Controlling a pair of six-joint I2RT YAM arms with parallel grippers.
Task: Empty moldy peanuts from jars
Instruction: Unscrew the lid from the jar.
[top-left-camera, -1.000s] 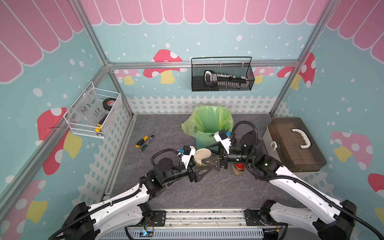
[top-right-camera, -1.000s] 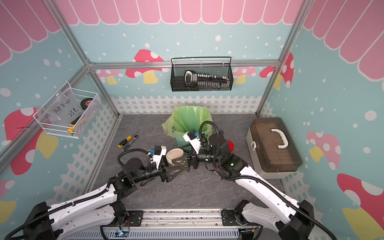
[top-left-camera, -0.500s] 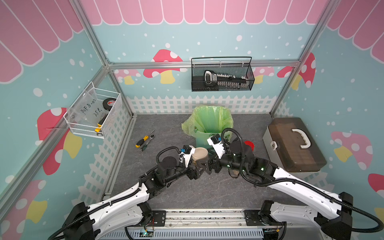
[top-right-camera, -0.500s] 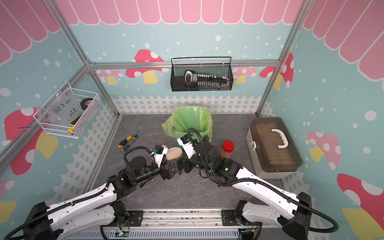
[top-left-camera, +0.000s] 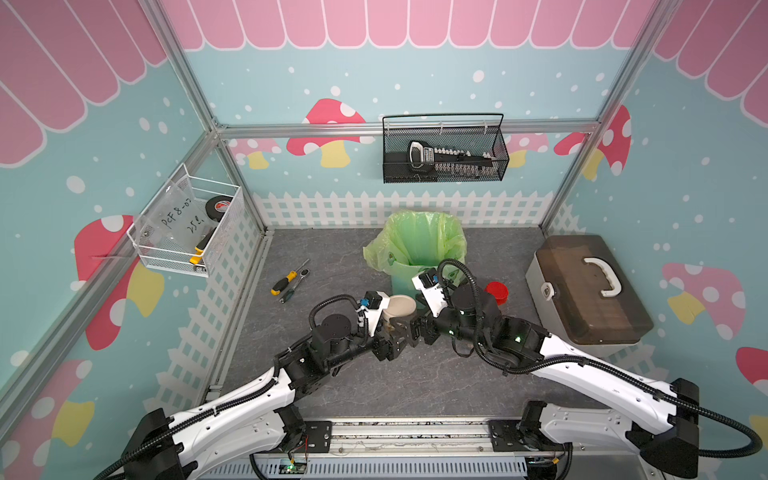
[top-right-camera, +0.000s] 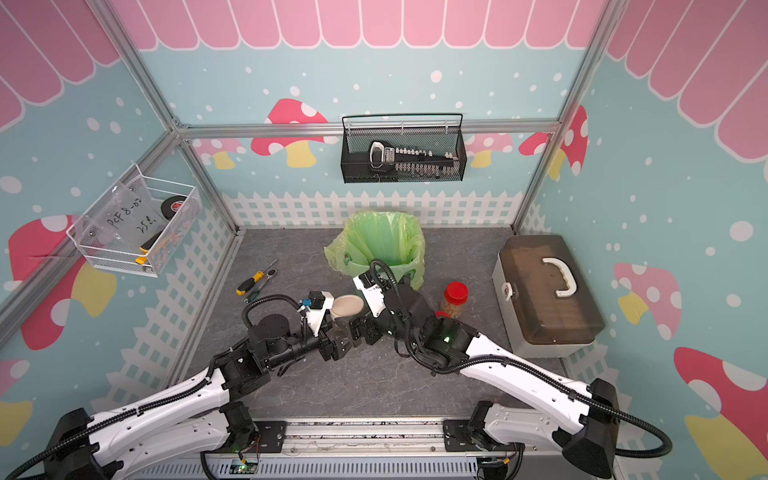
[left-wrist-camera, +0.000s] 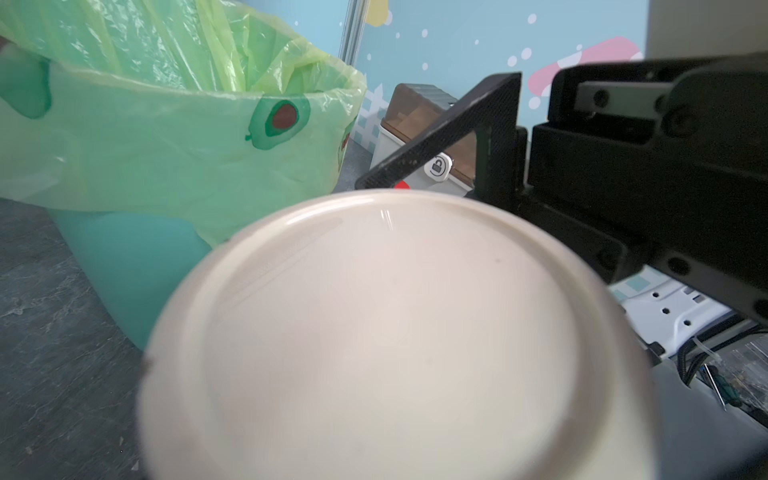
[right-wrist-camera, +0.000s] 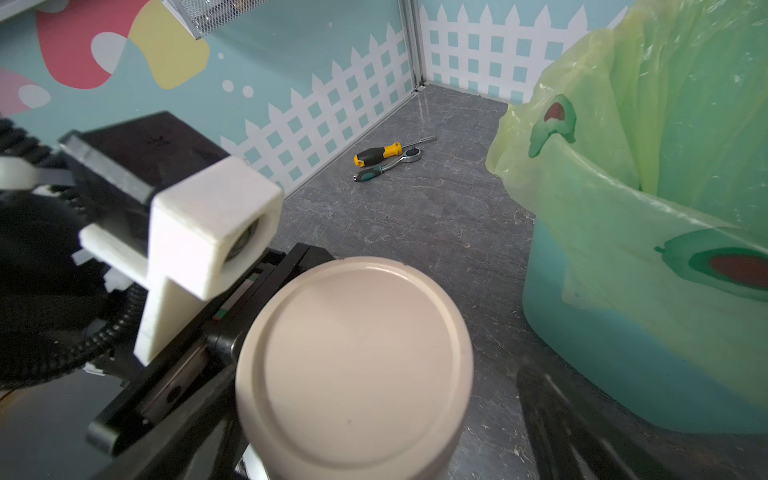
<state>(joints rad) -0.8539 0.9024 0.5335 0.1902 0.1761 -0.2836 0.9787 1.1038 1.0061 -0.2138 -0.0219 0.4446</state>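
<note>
Beige-lid jar (right-wrist-camera: 353, 365) roughly upright, pinched by left gripper (top-left-camera: 392, 338), bin (top-left-camera: 402, 284) at its 12 o'clock; right gripper (top-left-camera: 419, 330) spread wide alongside, likely to unscrew it for dumping.

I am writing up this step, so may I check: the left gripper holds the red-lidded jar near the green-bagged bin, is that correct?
Not quite: the left gripper holds the beige-lidded jar, as the right wrist view shows. The red-lidded jar stands apart, ungripped, in a top view. The rest is right: the held jar is near the green-bagged bin.
</note>
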